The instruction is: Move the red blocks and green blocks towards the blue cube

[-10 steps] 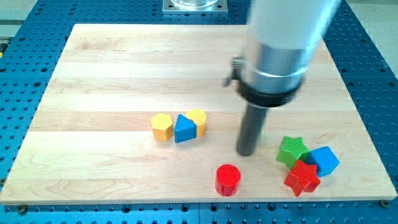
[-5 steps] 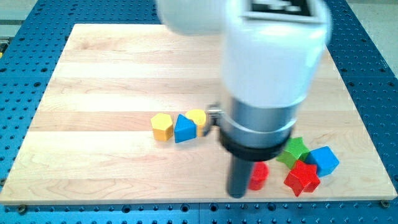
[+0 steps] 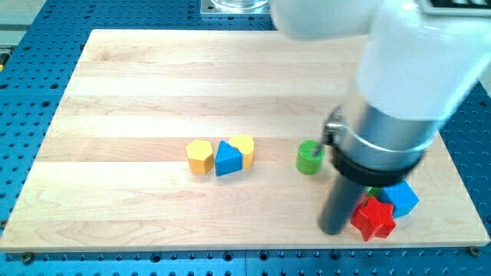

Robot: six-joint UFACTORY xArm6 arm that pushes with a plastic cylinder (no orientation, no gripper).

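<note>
The blue cube (image 3: 400,198) lies near the view's lower right. A red star (image 3: 374,218) touches it on its lower left. My tip (image 3: 334,229) is just left of the red star, close to it or touching it. Only a sliver of a green star (image 3: 374,190) shows behind the rod, next to the blue cube. A green cylinder (image 3: 310,157) stands apart, up and to the left of my tip. The red cylinder does not show as a separate block; the rod may hide it.
Left of centre there is a tight row: a yellow block (image 3: 199,156), a blue block (image 3: 228,159) and a second yellow block (image 3: 244,148). The wooden board (image 3: 153,77) ends just below my tip.
The arm moved right. My tip pushed the red cylinder right into the cluster by the blue cube, where it no longer shows. The green cylinder came into view.
</note>
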